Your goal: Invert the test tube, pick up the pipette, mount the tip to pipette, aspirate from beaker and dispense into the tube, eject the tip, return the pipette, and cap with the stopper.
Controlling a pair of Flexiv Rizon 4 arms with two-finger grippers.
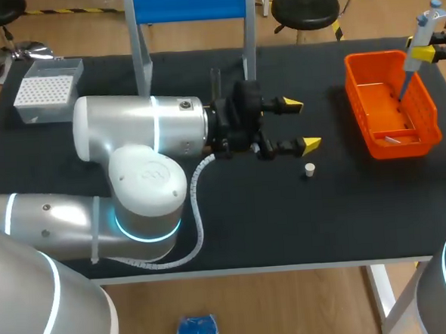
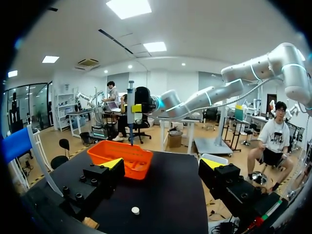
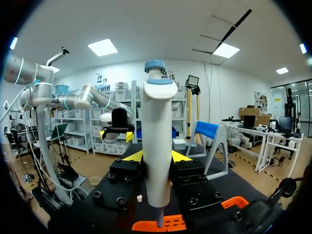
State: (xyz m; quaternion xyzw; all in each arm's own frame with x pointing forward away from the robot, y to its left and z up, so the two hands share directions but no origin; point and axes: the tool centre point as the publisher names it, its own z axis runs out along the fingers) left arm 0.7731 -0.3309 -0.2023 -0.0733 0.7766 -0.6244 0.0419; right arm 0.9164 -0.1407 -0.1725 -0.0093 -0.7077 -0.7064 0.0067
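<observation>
- Orange bin (image 1: 430, 116) sits on the black table (image 1: 339, 213) towards our right side.
- We hold the pipette (image 1: 417, 40) upright in our right claw (image 1: 426, 53), above the bin's far right corner. Its narrow lower end points down into the bin.
- In the right wrist view, the right claw (image 3: 157, 158) is clamped on the pipette (image 3: 158, 141). A yellow-tipped finger presses the white body from each side, and the blue-capped top stands well above them.
- Our left claw (image 1: 300, 123) hangs over the middle of the table with its fingers wide apart and nothing between them. It points towards the bin.
- The small white stopper (image 1: 309, 170) lies on the table just beside the left claw's nearer fingertip, apart from the bin.
- In the left wrist view, the stopper (image 2: 135, 210) lies below and between the spread fingers of the left claw (image 2: 163, 165). The bin (image 2: 122, 155) is ahead of it, and the pipette (image 2: 130, 105) is above the bin.
- A pale tip box (image 1: 48, 88) stands at the far left corner of the table.
- A frame with a blue top bar (image 1: 190, 4) stands at the far edge, behind our left arm.
</observation>
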